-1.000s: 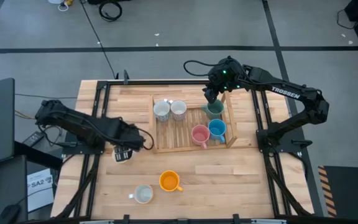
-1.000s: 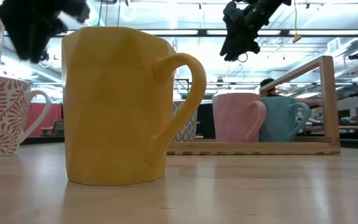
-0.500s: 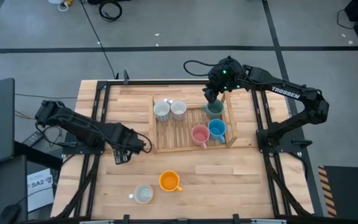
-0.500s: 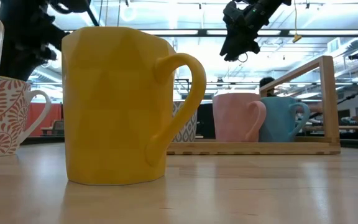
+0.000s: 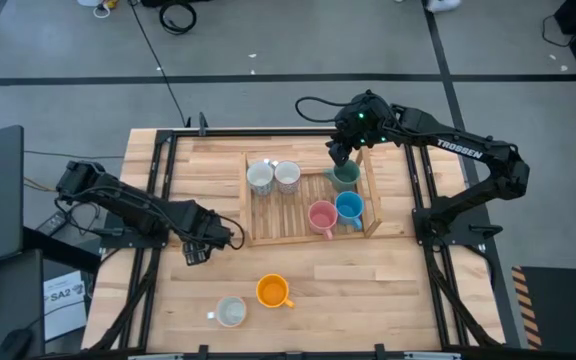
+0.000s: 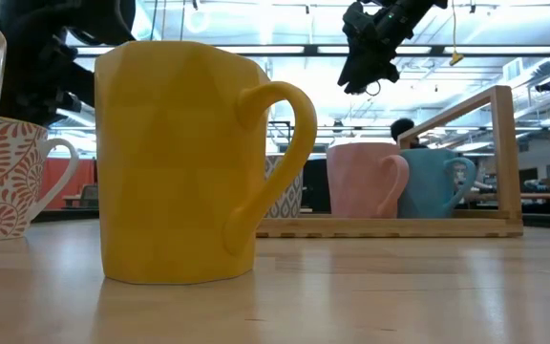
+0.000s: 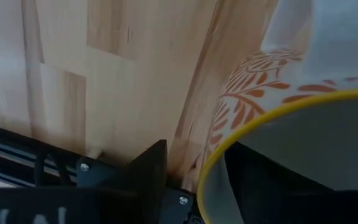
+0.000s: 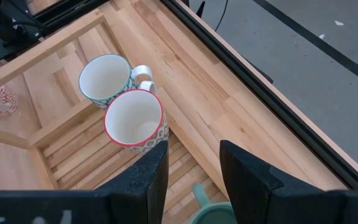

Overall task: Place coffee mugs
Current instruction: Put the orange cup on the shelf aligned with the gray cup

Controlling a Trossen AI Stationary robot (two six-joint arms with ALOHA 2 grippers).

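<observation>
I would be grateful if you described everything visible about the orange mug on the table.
The orange mug is a small glossy mug, ceramic by its look, with softly faceted walls and one loop handle that points toward the table's right side in the high view. It stands upright and looks empty, on the bare wooden table in front of the slatted tray. A whitish mug stands close by, apart from it. Nothing grips or touches it.

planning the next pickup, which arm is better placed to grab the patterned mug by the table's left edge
Left. The left gripper is already at the orange-patterned mug, whose rim fills its wrist view. The right gripper hangs open over the dark green mug in the wooden tray, across the table.
</observation>
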